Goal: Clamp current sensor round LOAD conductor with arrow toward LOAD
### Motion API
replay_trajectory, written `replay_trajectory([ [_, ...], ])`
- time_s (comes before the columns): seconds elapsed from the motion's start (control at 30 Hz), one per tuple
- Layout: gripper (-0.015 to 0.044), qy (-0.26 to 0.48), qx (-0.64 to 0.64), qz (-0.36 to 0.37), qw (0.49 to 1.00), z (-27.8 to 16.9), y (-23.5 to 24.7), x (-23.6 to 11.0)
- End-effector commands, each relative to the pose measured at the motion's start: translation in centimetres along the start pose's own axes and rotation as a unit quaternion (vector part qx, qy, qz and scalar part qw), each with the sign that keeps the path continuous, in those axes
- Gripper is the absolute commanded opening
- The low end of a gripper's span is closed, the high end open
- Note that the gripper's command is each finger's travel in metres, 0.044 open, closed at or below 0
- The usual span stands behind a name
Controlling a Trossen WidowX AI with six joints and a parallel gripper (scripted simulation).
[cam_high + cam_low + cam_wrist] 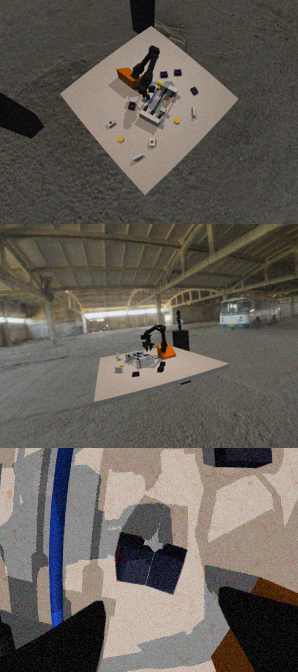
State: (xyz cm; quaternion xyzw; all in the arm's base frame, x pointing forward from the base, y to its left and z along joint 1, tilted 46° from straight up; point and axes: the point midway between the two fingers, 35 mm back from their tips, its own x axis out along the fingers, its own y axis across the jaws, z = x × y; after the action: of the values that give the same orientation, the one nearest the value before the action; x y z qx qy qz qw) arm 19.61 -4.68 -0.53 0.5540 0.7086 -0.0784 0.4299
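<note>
A dark navy current sensor [149, 564] [146, 97] stands on the table beside the fixture, right below my gripper. My gripper [162, 601] [145, 96] [147, 348] is open and empty and hangs above the sensor, one black finger on each side of it. The fixture [149, 118] [145, 361] holds three conductors side by side. These are a blue conductor [152, 97] [60, 524], a black conductor [159, 101] and an orange conductor [167, 101]. A yellow marker [160, 83] sits at the far end of the blue conductor, and its text is too small to read.
The arm's orange base [126, 76] [166, 352] [242, 644] stands close behind. Other navy blocks lie around: the nearest block [131, 106], a second block [163, 74], a third block [177, 72]. White blocks [152, 142] and yellow discs [120, 139] lie toward the front.
</note>
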Motion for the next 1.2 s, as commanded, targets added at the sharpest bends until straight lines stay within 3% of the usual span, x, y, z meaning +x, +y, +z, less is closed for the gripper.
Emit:
replay_trajectory([
  [0.0, 0.0320, 0.003, 0.191, -0.037, 0.981, 0.2, 1.0, 0.0],
  [1.17, 0.0320, 0.004, 0.191, -0.036, 0.981, 0.1, 0.7, 5.4],
])
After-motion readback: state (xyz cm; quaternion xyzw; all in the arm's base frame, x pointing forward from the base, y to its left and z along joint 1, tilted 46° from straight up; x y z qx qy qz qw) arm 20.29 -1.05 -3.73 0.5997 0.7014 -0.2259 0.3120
